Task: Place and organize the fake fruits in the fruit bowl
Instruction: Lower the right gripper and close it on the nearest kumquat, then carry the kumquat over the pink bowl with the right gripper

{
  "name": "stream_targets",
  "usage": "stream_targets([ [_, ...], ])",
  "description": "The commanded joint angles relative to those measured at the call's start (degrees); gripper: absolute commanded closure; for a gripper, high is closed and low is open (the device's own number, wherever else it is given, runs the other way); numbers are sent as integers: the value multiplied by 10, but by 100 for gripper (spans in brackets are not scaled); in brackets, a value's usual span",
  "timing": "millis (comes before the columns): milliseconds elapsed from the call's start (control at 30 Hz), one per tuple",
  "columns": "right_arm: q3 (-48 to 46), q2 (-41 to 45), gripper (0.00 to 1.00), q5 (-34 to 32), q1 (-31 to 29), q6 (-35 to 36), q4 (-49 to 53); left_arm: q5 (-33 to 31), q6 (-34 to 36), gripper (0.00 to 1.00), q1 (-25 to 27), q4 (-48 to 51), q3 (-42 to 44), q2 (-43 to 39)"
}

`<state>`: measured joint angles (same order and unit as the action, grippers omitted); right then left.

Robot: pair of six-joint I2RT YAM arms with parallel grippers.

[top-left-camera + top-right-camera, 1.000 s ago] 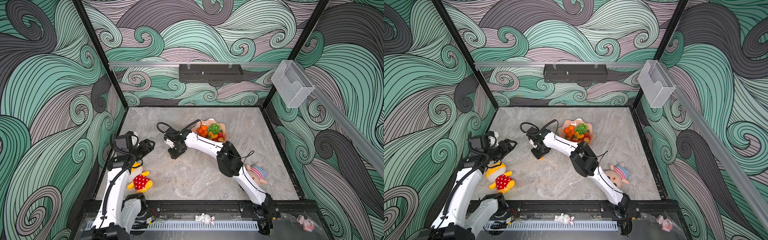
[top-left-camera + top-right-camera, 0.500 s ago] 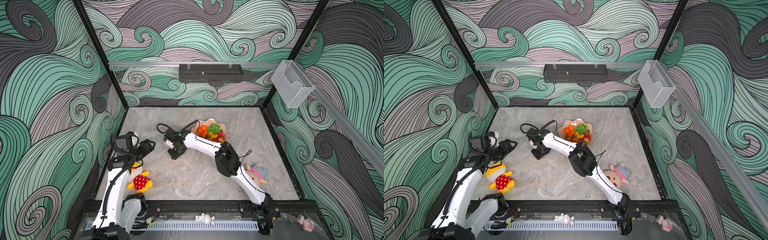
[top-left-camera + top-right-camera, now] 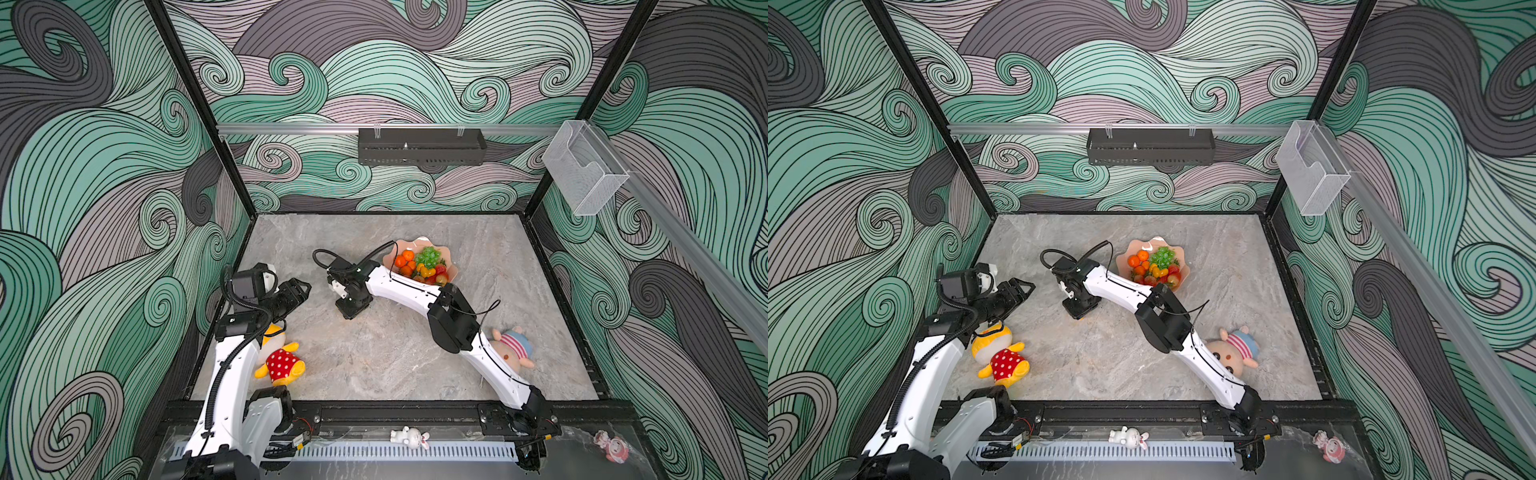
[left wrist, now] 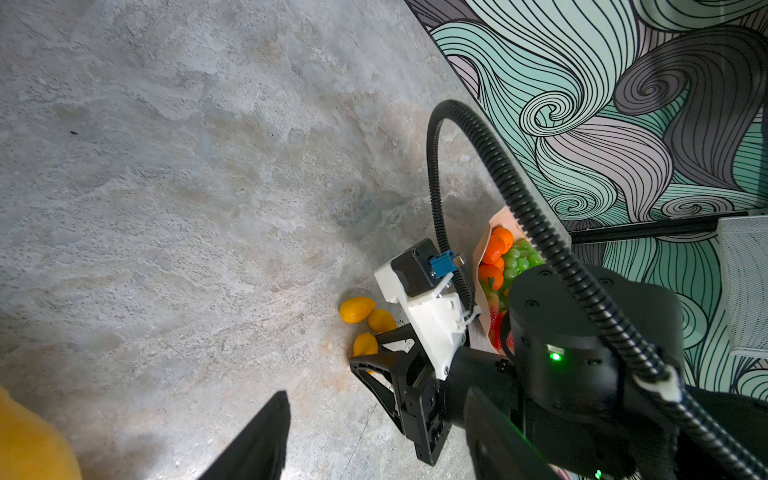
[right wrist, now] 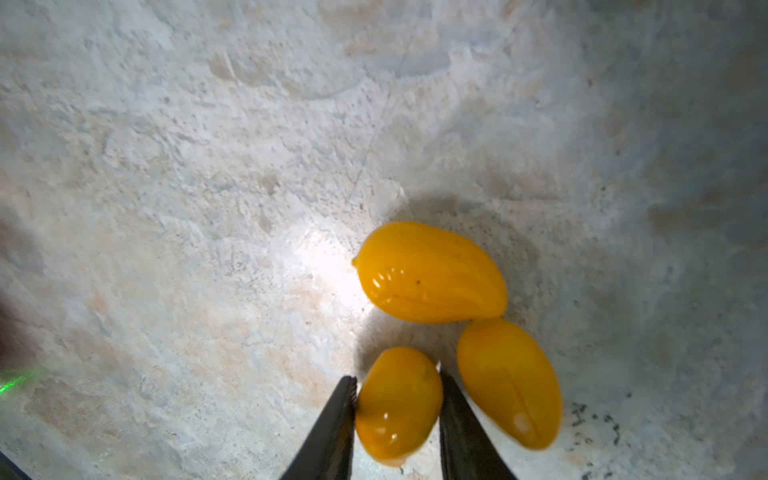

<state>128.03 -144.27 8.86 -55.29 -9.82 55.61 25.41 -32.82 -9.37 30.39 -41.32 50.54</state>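
Right wrist: right gripper (image 5: 395,376) narrow, pads (image 5: 332,428) touching both sides of kumquat (image 5: 397,411), 8 o'clock of bowl (image 3: 390,251) in a top view. Likely light, stiff, slippery; pinch short waist. Left gripper (image 3: 300,286) wide, empty.

- Left arm (image 3: 230,374) stands bent at near left; left gripper (image 3: 302,287) points right, jaws apart, empty.
- Right arm (image 3: 399,287) reaches across the middle; right gripper (image 3: 352,309) points down, jaws touching both sides of a kumquat (image 5: 397,409).
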Motion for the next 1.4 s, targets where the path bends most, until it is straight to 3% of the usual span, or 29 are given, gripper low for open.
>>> stream_targets([
  [0,10,-7,69,-8,0,2,14,13,-3,31,-7,-6,4,4],
  [133,3,2,72,-8,0,0,15,16,-3,31,-6,-7,4,4],
  [300,-34,44,74,-4,0,-2,1,69,1,31,-5,-30,8,9],
  [533,-195,171,76,5,0,-26,-85,93,1,31,13,-27,2,16],
  [867,-415,338,77,-12,20,-68,-157,49,-5,31,114,-44,-21,51],
  [1367,-492,452,78,-27,146,-63,-161,-5,-40,32,259,-104,-67,144],
])
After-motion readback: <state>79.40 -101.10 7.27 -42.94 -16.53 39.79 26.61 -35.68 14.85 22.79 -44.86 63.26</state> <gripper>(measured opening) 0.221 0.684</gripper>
